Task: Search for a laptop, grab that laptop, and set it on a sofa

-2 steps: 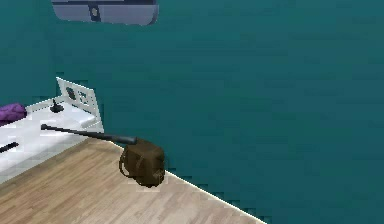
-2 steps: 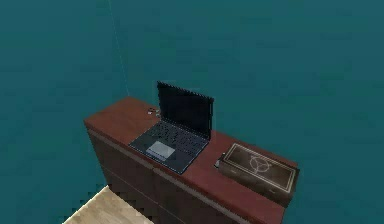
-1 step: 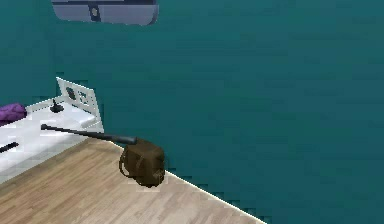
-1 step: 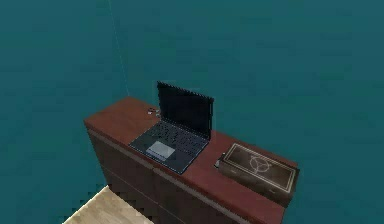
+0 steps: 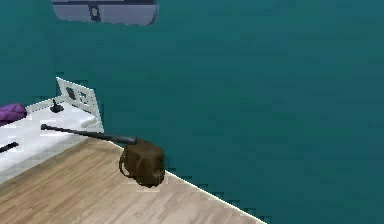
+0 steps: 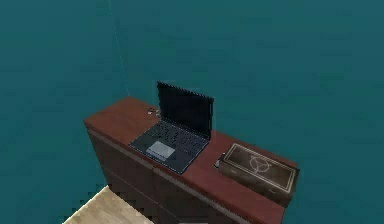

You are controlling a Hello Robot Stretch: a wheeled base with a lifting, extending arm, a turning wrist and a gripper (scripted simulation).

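a: where are we in the task?
b: the search looks done, i'd say. the laptop [image 6: 178, 128] stands lid up on the red-brown bench [image 6: 118, 120], beside a patterned box [image 6: 260, 167].
a: and the gripper?
b: i cannot tell its state. next is the grab: reach out over the bench to the laptop, keeping off the box. the sofa comes later.

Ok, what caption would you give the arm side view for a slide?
Open laptop on a reddish-brown dresser against a teal wall, with a flat box beside it.
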